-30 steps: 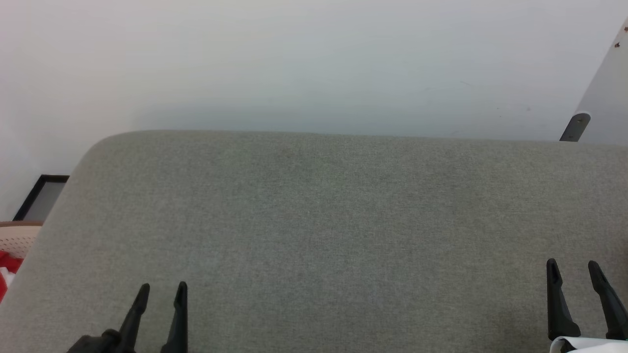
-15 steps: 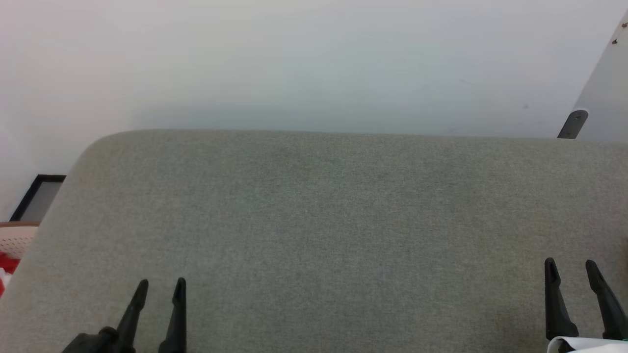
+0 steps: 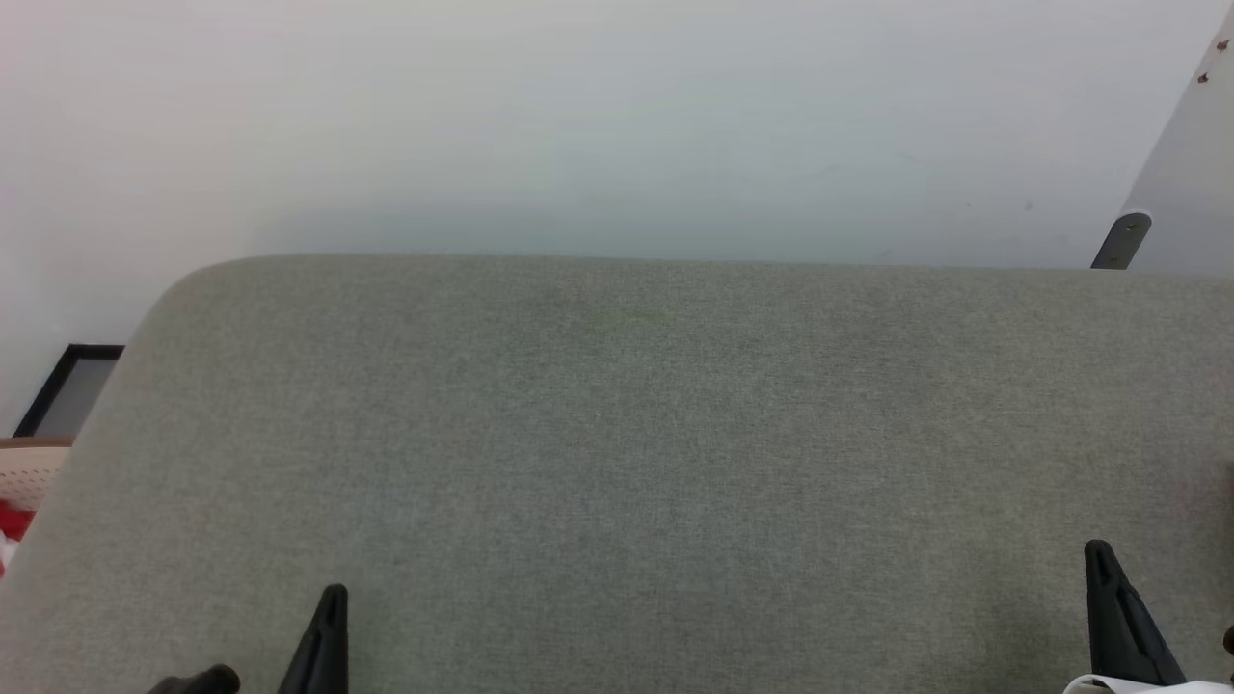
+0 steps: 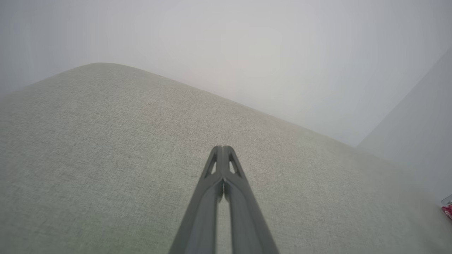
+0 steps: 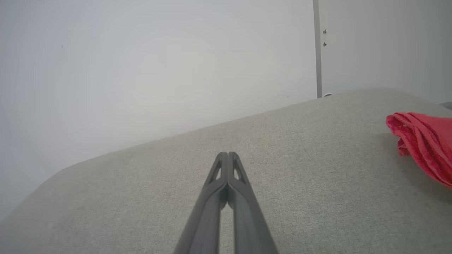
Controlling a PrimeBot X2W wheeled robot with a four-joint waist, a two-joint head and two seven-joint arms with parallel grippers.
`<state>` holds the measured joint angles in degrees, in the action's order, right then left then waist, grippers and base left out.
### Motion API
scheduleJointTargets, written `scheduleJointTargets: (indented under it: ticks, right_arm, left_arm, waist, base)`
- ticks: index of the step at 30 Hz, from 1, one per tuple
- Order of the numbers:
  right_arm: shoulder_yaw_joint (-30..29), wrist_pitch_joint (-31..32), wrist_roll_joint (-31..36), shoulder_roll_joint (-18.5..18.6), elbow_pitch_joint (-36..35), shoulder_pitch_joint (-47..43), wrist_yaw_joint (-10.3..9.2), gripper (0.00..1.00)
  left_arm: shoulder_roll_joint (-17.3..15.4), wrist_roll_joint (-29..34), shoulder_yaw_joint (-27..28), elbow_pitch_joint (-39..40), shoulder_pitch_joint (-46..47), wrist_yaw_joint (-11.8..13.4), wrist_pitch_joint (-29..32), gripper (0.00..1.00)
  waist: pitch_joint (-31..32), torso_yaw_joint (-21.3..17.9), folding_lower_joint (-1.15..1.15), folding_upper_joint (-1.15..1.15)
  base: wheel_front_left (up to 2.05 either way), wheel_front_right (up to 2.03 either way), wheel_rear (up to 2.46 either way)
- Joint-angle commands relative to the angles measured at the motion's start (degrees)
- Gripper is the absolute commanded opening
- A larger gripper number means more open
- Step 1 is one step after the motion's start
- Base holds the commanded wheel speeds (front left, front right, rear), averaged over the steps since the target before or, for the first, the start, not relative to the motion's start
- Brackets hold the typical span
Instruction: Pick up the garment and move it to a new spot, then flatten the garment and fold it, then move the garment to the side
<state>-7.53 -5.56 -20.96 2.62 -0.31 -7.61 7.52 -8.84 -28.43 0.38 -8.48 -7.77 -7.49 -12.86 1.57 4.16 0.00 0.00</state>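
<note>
Grey woven upholstery [image 3: 617, 434], finely flecked and rounded at its far left corner, spreads under both my claws. My left gripper [image 4: 223, 151] and right gripper [image 5: 228, 155] are each clenched on nothing, their long dark fingers pressed tip to tip into a narrow wedge. At the right edge of the right wrist view the garment [image 5: 423, 148] lies on that upholstery as a bunched red roll, well apart from my right claw. Behind is a plain white wall [image 3: 617, 116], with a dark-edged frame [image 3: 72, 390] and a pale perforated basket [image 3: 29, 467] at the head view's left edge and a grey bracket [image 3: 1118, 241] at its upper right.
</note>
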Motion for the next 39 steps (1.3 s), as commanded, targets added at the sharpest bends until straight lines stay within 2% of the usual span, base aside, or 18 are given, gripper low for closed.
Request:
scheduleJointTargets:
  ticks: [1, 22, 39]
  right_arm:
    - [-0.04, 0.45, -3.31, 0.19, -0.19, 1.71, 0.0, 0.0]
    - [0.22, 3.67, -22.16, 0.24, 3.78, 5.21, -0.01, 0.0]
    - [0.4, 5.69, -33.86, 0.27, 6.25, 7.37, -0.02, 0.0]
  left_arm:
    - [-0.06, -3.0, 0.52, 0.5, 1.87, 0.0, 0.64, 0.0]
    - [1.4, -20.09, 1.88, -1.11, 5.34, 0.0, 5.65, 0.0]
    - [2.36, -30.63, 2.8, -2.12, 7.48, 0.0, 8.84, 0.0]
  waist:
    - [-0.03, -0.08, 0.0, 0.0]
    - [-0.35, -0.82, 0.0, 0.0]
    - [-0.59, -1.39, 0.0, 0.0]
  base:
    - [0.0, 0.0, 0.0]
    - [0.0, 0.0, 0.0]
    - [0.0, 0.0, 0.0]
